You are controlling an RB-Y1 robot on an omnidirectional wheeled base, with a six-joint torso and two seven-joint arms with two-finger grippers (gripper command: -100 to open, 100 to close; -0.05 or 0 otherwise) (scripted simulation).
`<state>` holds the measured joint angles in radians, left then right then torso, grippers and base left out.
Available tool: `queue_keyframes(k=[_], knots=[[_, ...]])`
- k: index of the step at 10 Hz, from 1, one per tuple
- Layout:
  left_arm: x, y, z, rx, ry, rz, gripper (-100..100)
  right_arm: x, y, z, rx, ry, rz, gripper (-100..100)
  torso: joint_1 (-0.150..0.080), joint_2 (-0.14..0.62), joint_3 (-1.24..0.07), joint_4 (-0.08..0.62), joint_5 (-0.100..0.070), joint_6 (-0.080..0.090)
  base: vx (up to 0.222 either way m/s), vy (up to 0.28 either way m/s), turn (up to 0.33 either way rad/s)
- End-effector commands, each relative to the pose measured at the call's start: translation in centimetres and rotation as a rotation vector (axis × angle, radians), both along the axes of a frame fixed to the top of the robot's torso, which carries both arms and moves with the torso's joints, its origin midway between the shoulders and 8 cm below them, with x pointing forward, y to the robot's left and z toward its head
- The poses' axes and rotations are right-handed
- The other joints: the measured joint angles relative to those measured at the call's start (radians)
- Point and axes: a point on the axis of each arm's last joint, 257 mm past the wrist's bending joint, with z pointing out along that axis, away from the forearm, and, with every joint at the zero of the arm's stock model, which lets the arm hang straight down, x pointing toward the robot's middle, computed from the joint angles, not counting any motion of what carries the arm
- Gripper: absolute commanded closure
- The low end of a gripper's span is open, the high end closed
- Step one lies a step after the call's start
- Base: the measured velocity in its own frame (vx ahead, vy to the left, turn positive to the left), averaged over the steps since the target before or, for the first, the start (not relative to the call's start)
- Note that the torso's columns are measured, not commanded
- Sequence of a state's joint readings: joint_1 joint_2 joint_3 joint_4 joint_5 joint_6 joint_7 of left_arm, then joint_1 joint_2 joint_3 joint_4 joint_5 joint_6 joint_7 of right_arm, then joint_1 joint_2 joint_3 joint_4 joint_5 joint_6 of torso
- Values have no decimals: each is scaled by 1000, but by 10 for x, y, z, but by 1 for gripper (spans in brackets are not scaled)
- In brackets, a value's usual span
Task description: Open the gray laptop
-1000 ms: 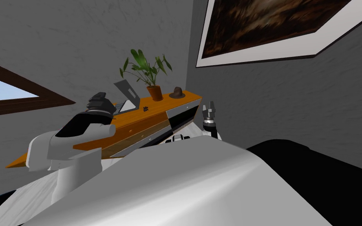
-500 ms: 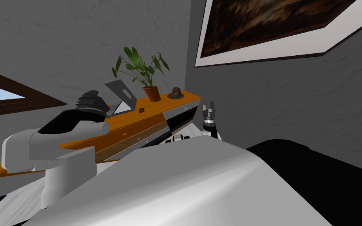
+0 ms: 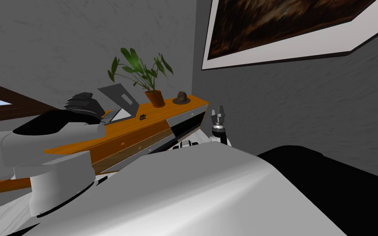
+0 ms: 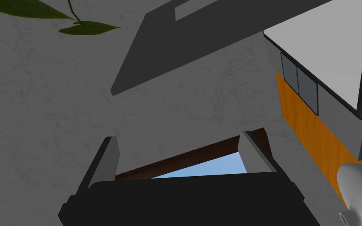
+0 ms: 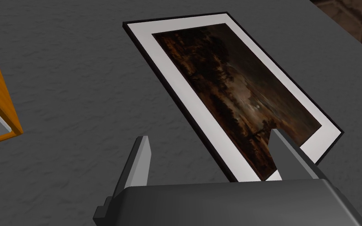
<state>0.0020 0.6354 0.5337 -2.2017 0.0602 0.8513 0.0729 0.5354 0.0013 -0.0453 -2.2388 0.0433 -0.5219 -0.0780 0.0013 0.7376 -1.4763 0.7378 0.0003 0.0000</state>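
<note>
Your left gripper (image 4: 182, 159) hangs over the orange sideboard (image 3: 151, 129), above its top and toward the window end. Its two fingers (image 4: 109, 157) are spread about a third of the wrist view apart, with nothing between them. So that claw is wide and holding nothing.

The grey laptop (image 3: 120, 104) sits on the sideboard's top, around the middle of its length. Its dark lid (image 4: 200, 43) is lifted well clear of the base (image 4: 325, 51) and tilts back toward the wall behind the sideboard. From the left wrist, the lid's edge stands apart from the fingertips, with no contact.

Farther along the sideboard's top you've got a small dark object (image 3: 143, 117) near the front edge. Next is a potted plant (image 3: 143, 78), and a brown hat (image 3: 181, 97) sits at the corner end.

Your right gripper (image 3: 218, 112) sits just off that corner end of the sideboard, below its top, pointing upward. Its blades are parted just as wide, and it's empty too.
</note>
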Motion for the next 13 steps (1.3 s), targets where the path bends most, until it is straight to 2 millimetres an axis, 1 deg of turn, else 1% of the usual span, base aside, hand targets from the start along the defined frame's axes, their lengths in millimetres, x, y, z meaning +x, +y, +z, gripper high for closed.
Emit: queue_keyframes(k=[1, 4, 5, 7, 9, 13], knots=[[-8, 20, 8, 20, 40, 58, -100, 0, 0, 0, 0, 0, 0, 0, -1, 0, 0, 0, 0, 0, 78, -72, 9], [-19, 45, 21, 51, 95, 130, -100, 0, 0, 0, 0, 0, 0, 0, -3, 0, 0, 0, -1, 0, 88, -107, 12], [-19, 46, 20, 48, 100, 133, -100, 0, 0, 0, 0, 0, 0, 0, -2, 0, 0, 0, -1, 0, 62, -60, 6], [-27, 60, 28, 64, 134, 174, -100, 0, 0, 0, 0, 0, 0, 0, 2, 2, 1, 1, 1, 0, 62, -50, 3], [-34, 72, 35, 74, 163, 209, -100, 0, 0, 0, 0, 0, 0, 0, -2, 0, 0, 0, -1, 0, 78, -70, 10], [-47, 88, 40, 71, 210, 258, -100, 0, 0, 0, 0, 0, 0, 0, 0, 0, 0, 0, 0, 0, 95, -51, 0]])
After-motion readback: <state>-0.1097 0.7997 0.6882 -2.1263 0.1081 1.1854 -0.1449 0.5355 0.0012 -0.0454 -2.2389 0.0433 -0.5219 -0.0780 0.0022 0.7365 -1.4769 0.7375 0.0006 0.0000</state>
